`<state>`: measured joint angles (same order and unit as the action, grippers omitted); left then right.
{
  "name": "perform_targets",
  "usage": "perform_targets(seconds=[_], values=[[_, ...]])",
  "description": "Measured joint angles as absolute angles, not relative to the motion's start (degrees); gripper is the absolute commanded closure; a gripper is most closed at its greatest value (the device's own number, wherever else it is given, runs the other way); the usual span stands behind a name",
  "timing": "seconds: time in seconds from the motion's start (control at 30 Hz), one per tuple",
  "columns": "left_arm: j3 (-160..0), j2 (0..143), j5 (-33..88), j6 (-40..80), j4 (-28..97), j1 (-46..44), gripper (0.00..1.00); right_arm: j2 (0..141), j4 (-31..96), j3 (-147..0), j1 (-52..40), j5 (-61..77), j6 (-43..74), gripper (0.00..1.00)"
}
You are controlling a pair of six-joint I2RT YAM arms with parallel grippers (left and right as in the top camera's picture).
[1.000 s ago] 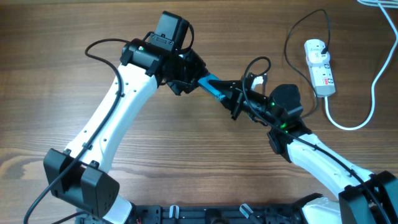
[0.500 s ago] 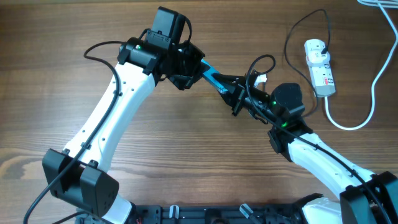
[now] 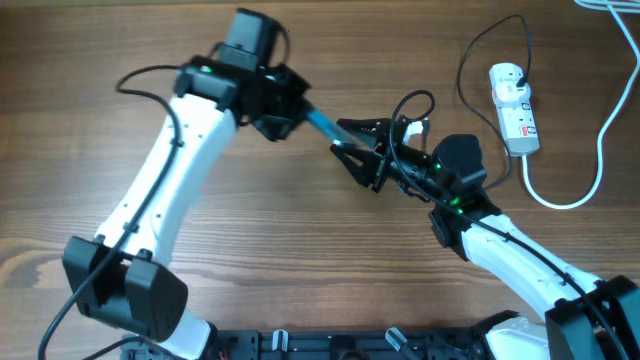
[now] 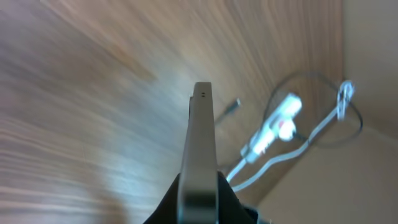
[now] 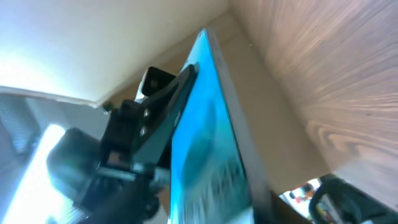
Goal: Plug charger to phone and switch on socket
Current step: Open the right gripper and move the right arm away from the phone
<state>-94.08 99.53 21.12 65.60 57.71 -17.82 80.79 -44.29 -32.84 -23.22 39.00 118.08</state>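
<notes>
The left pincer (image 3: 297,108) is clamped shut on the phone (image 3: 322,124) and holds it clear of the desk (image 3: 300,260), near the middle of the far half. In the overhead view the phone shows as a slim cyan strip running from the left pincer down and to the right, towards the right pincer (image 3: 352,150). The left wrist view shows the phone edge-on, gripped at its near end between the two dark fingers (image 4: 171,202), with its far end pointing out over the wood.

The right pincer stands open, its two black fingers spread in a V. The free end of the phone reaches the mouth of that V, and the fingers are not closed on it. Whether either finger touches the phone cannot be told from above. The right wrist view is filled by the cyan screen at a steep tilt, with the left pincer's black fingers on the phone's far end.

The socket (image 3: 513,108) lies flat at the far right of the desk, well apart from both arms. The thin black charger cable (image 3: 463,68) loops away from it to the left and runs back towards the right arm. Its plug tip cannot be picked out with certainty. A thick white cord (image 3: 599,150) curls from the socket's near end out to the right.
</notes>
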Motion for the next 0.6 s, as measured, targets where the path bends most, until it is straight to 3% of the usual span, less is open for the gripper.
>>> perform_targets(seconds=[0.1, 0.17, 0.43, 0.57, 0.6], values=[[-94.0, 99.5, 20.4, 61.5, 60.5, -12.6, 0.96, 80.8, -35.7, -33.2, -23.2, 37.1, 110.3, 0.08], [-94.0, 99.5, 20.2, 58.4, 63.1, -9.5, 0.96, 80.8, -27.9, -33.5, -23.2, 32.7, 101.3, 0.01], [-94.0, 99.5, 24.5, 44.0, 68.2, -3.0, 0.96, 80.6, -19.6, -34.3, -23.2, 18.9, 62.8, 0.01], [-94.0, 99.5, 33.6, 34.6, 68.2, -2.9, 0.96, 80.2, 2.8, -43.3, -23.2, 11.5, 50.4, 0.01], [-94.0, 99.5, 35.5, 33.2, 68.2, -2.9, 0.96, 80.2, 16.5, -50.4, -23.2, 7.1, 47.3, 0.01]])
